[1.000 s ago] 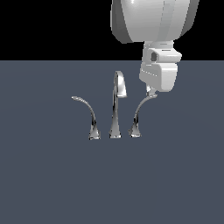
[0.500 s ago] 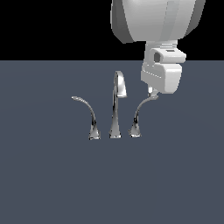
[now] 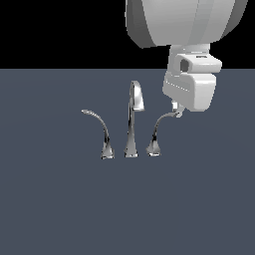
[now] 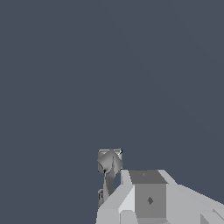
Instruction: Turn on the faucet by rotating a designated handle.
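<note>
Since the earlier frames the gripper (image 3: 178,110) has been shifted slightly toward the exterior view's right, while the handle (image 3: 160,128) has turned a little. Its upturned tip is met by the gripper's lower end; whether the fingers are spread or pressed together cannot be told. The faucet (image 3: 131,119) is seen on the grey surface (image 3: 60,209), the handle standing just beside the spout (image 3: 133,117) on the exterior view's right.
</note>
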Available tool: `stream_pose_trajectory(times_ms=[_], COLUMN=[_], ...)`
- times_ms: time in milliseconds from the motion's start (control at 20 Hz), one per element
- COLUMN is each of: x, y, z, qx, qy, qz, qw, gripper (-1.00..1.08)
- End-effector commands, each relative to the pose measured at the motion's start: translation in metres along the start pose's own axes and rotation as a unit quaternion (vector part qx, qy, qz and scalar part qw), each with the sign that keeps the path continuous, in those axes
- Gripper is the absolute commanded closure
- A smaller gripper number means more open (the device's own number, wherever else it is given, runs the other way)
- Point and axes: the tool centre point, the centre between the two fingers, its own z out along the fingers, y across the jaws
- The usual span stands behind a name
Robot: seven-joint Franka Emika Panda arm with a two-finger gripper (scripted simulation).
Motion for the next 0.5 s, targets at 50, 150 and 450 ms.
stream_pose_trajectory(times_ms=[50, 150, 450], x=[-0.007, -0.001, -0.025], y=[0.016, 0.011, 0.023], z=[-0.001, 0.000, -0.001], qx=[-0.006, -0.003, -0.004], qy=[-0.002, -0.001, -0.001], qz=[-0.001, 0.002, 0.001], qw=[1.0000, 1.0000, 1.0000], gripper=[1.08, 1.08, 1.08])
